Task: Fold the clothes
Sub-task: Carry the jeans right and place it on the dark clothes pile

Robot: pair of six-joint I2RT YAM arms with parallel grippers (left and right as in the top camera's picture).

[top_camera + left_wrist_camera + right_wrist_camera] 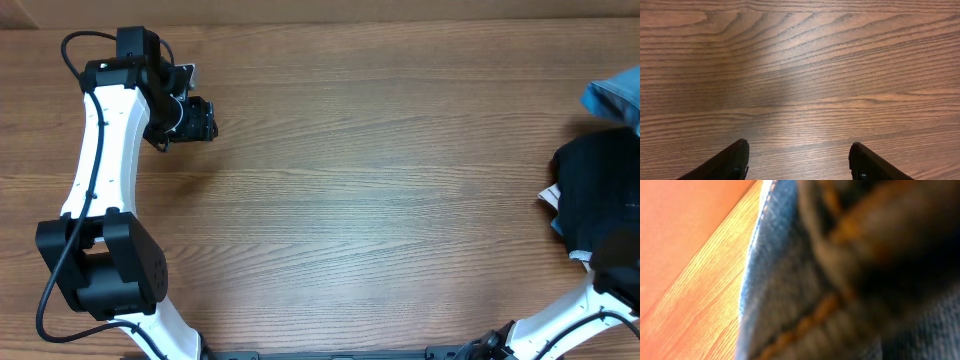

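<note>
Step, as I judge: stacking of jeans (614,97), at far right edge of table (380,200), onto dark garment (600,190); right wrist view filled by denim seam, right gripper grasp: holds jeans; left gripper (799,145) released, empty, well apart from jeans; next need: lay jeans on dark garment, let go.

Overhead, the jeans (612,98) and the dark garment (600,190) are both chopped off by the right edge. The right arm (560,322) runs out of the corner too, so the right tool isn't visible. The right wrist view is just blurry denim and orange stitching jammed against the lens, can't tell which part.
</note>
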